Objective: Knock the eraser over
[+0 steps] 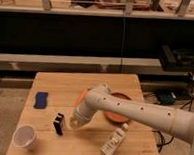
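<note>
Eraser: the eraser [59, 124] stands upright on the tabletop [90, 86], toward the front left, a small black block with a paler face on one side.
Task done: nothing that shows; the eraser is on its end, not toppled.
Task left: the whole knock, judging by how the block stands; the push that tips it is not yet made.
Gripper: the gripper [75, 122] hangs low over the tabletop just right of the eraser, near it; whether it touches the block cannot be told.
Gripper state: cannot tell whether it is apart or together.
Arm: the white arm [133, 112] reaches in from the right edge and bends down toward the eraser, crossing in front of an orange-red plate [119, 115].
Nearest neighbours: a white cup [24, 136] sits front left of the eraser, apart from it; a flat blue pad [41, 99] lies behind and left of it.
Further out: a white bottle [114, 141] lies on its side near the front right edge; an orange object [81, 96] shows just behind the arm.
Next move, as a guess: a short sideways sweep to the left should be enough to tip the block, with the cup lying near that path.
</note>
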Robot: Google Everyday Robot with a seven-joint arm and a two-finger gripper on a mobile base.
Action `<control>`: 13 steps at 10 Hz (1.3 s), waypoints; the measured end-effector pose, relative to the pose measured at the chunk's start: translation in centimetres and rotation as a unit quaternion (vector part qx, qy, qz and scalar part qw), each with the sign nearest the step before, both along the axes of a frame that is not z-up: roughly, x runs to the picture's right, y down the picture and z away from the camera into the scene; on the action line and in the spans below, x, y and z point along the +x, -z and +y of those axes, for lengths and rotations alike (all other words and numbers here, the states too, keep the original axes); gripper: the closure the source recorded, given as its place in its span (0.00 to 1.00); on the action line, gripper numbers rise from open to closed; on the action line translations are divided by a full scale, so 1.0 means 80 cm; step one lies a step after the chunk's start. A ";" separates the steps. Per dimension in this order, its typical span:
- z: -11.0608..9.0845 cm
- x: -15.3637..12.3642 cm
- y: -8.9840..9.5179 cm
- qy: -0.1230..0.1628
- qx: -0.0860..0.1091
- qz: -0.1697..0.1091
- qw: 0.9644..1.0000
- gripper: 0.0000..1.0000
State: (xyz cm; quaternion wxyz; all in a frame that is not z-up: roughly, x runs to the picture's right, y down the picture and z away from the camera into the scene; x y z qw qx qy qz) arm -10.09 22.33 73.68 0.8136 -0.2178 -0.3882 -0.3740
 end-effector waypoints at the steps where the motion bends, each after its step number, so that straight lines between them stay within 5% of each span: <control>1: 0.000 -0.008 -0.001 0.003 0.000 -0.005 1.000 0.95; 13: -0.031 -0.074 -0.029 0.017 0.016 -0.028 0.999 0.95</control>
